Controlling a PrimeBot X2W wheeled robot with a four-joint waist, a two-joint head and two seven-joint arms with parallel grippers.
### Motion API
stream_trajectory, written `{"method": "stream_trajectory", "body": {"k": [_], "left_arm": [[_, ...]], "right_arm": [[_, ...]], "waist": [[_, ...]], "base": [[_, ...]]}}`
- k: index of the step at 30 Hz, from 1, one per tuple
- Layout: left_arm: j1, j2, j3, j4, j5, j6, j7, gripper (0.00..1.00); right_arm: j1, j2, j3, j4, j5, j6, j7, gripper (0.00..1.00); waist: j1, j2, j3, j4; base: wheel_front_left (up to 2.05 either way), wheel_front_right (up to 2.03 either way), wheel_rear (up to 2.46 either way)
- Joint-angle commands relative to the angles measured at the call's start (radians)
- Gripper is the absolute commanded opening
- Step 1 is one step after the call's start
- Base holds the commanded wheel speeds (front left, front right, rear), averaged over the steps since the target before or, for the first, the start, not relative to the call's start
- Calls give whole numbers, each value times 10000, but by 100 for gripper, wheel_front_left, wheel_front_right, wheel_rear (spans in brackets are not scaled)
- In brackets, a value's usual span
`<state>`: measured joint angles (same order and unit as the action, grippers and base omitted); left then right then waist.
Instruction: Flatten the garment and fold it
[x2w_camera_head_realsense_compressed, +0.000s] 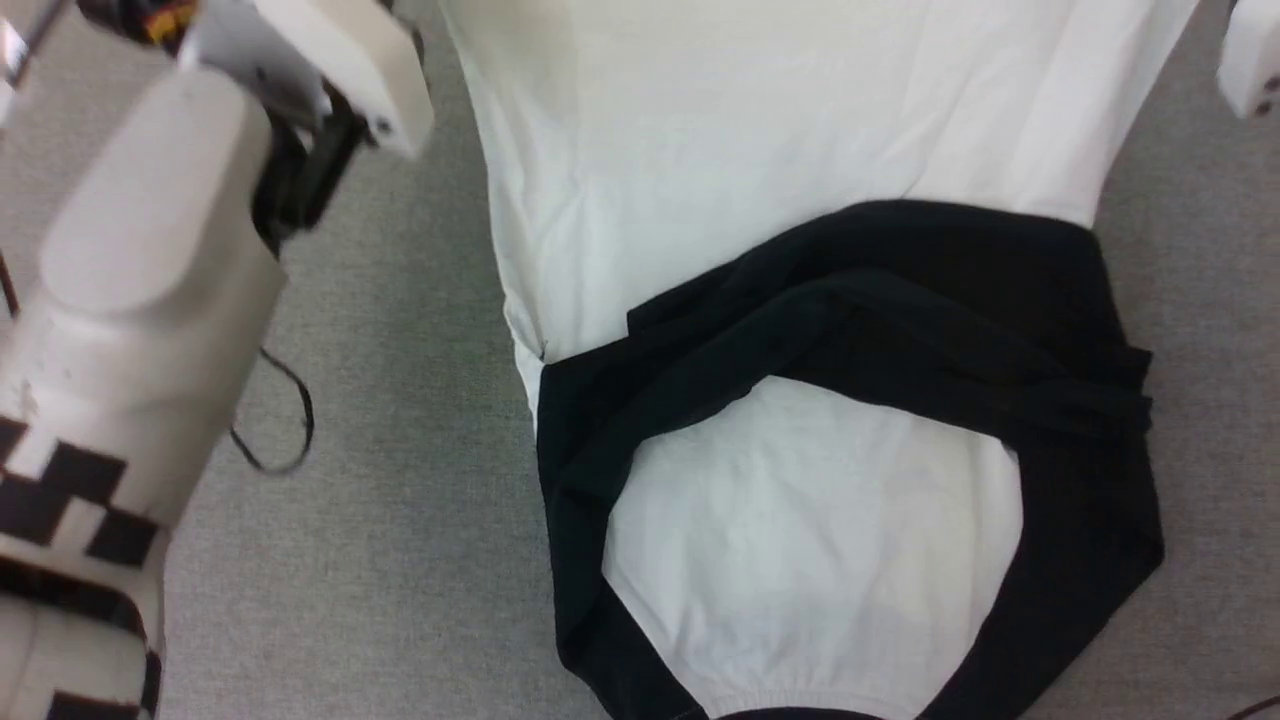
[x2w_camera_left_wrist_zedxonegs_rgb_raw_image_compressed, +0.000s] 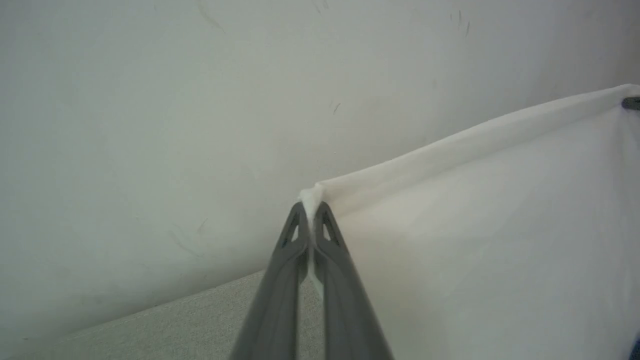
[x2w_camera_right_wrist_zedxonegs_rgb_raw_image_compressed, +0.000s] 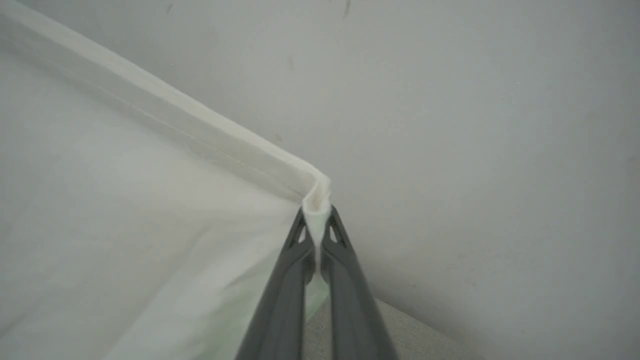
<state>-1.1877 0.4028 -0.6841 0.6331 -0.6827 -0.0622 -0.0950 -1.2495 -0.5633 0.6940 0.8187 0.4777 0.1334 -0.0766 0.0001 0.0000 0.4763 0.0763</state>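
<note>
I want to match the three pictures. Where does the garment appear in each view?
Head view: the garment lies in the centre and right, black sleeves lying across its white body.
Left wrist view: right half, a white corner pinched in the left gripper.
Right wrist view: left half, a white corner pinched in the right gripper.
Shared landmark: the grey carpet, at the bottom edge in both wrist views.

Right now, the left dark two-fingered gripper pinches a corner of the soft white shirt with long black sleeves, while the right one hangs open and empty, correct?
Not quite: the right gripper is shut on a corner of the soft white shirt with long black sleeves too, as the right wrist view shows. The left gripper does pinch its own corner.
</note>
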Motion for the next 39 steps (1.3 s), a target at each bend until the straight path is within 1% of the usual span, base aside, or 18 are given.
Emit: {"method": "stream_trajectory", "body": {"k": [1, 4, 6, 10, 12, 13, 14, 18, 22, 25, 28, 30, 32, 34, 39], "left_arm": [[407, 74, -66, 6, 52, -52, -97, 0], [1141, 276, -194, -265, -8, -72, -170, 0], [1733, 488, -255, -617, -83, -35, -163, 0], [3148, 1045, -403, -1950, -238, 313, 98, 0], [3983, 1378, -488, -2860, -384, 575, 369, 0], [4869, 1754, -599, -3821, -500, 903, 644, 0], [4869, 1754, -599, -3821, -500, 903, 644, 0], [6754, 2555, -949, -5828, -788, 1648, 1378, 0], [8393, 3342, -1280, -7555, -969, 2405, 1871, 0], [9344, 3709, -1630, -8381, -1154, 2718, 2228, 0], [9938, 3912, -1958, -8727, -1257, 2830, 2479, 0], [10176, 3889, -2129, -8722, -1297, 2832, 2513, 0], [10272, 3816, -2337, -8553, -1191, 2753, 2510, 0], [10347, 3617, -2486, -8272, -1209, 2657, 2462, 0], [10277, 3262, -2898, -7216, -977, 2215, 2334, 0]], "right_arm": [[342, -35, 37, 45, 182, -27, -228, 0], [991, -156, 106, -143, 621, -27, -619, 0], [1544, -280, 198, -432, 967, -27, -697, 0], [2802, -733, 425, -1413, 1632, -27, -568, 0], [3479, -999, 412, -2038, 2017, -27, -406, 0], [4246, -1275, 356, -2688, 2393, -27, -178, 0], [4246, -1275, 356, -2688, 2393, -27, -178, 0], [6029, -1930, 133, -4179, 3042, -27, 486, 0], [7960, -2599, -312, -5524, 3407, -27, 1275, 0], [9418, -2868, -611, -6375, 3657, -27, 1954, 0], [10515, -3029, -818, -7009, 3640, -27, 2583, 0], [11002, -2994, -982, -7203, 3494, -27, 2879, 0], [11314, -2865, -1125, -7287, 3305, -27, 3085, 0], [11533, -2712, -1184, -7265, 3080, -27, 3278, 0], [11786, -2430, -957, -7064, 2457, -27, 3630, 0]], "waist": [[-1, 0, -563, -14], [-1, 0, -1253, -27], [-1, 0, -1745, -40], [-1, 0, -2657, -62], [-1, 0, -3062, -84], [-1, 0, -3471, -93], [-1, 0, -3471, -93], [-1, 0, -4086, -116], [-1, 0, -4377, -131], [-1, 0, -4445, -127], [-1, 0, -4435, -119], [-1, 0, -4410, -115], [-1, 0, -4368, -95], [-1, 0, -4335, -64], [-1, 0, -4169, 13]], "base": [[0, 0, 0], [0, 0, 0], [0, 0, 0], [0, 0, 0], [0, 0, 0], [0, 0, 0], [0, 0, 0], [0, 0, 0], [0, 0, 0], [0, 0, 0], [0, 0, 0], [0, 0, 0], [0, 0, 0], [0, 0, 0], [0, 0, 0]]}}
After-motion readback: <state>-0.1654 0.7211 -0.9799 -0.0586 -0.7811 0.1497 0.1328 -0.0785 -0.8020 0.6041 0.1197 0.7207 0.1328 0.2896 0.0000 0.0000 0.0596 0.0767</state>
